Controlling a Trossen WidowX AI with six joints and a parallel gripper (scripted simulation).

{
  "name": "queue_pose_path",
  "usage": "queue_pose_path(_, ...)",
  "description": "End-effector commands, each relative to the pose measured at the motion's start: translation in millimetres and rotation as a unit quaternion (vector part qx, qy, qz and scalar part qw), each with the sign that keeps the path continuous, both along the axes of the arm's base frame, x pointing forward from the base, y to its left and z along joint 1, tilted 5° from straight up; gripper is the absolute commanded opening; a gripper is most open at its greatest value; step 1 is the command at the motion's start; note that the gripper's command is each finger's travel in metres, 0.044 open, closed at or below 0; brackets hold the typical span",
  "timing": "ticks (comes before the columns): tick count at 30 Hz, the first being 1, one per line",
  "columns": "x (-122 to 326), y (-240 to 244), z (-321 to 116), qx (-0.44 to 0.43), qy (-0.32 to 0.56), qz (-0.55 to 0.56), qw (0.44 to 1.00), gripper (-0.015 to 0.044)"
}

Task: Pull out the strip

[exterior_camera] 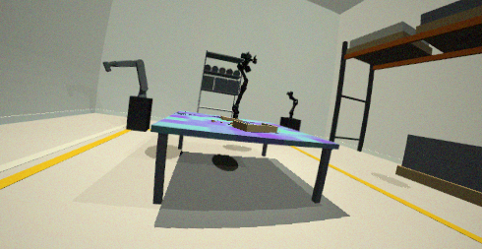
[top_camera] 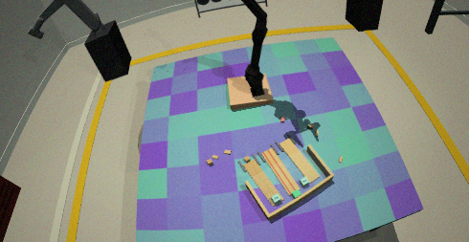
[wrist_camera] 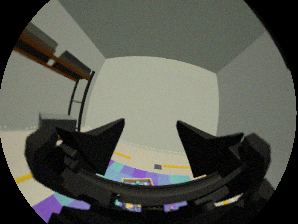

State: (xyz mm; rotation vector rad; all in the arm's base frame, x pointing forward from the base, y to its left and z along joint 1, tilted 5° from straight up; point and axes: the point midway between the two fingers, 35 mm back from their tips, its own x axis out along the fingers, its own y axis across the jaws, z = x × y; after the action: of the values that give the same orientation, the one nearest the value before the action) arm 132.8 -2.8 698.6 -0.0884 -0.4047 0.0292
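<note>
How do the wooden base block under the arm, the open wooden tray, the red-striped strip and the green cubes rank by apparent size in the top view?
Largest to smallest:
1. Open wooden tray
2. Wooden base block
3. Red-striped strip
4. Green cubes, which look alike.

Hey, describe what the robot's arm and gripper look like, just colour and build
The arm is slim and matte black throughout, built of jointed segments, bolted onto a tan wooden base block. The gripper is equally dark, with two pointed, wedge-shaped fingers above a curved black bar. No cables or markings are discernible.
</note>
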Motion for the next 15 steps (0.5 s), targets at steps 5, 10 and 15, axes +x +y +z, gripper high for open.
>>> queue_pose_path(5,-14,-8,15,0.008,-0.054,0.037,0.998,0.0400)
queue_pose_path(10,-31,-31,31,0.033,-0.127,0.075,0.989,0.0400)
queue_pose_path(15,-39,-63,37,0.071,-0.189,0.093,0.975,0.0400)
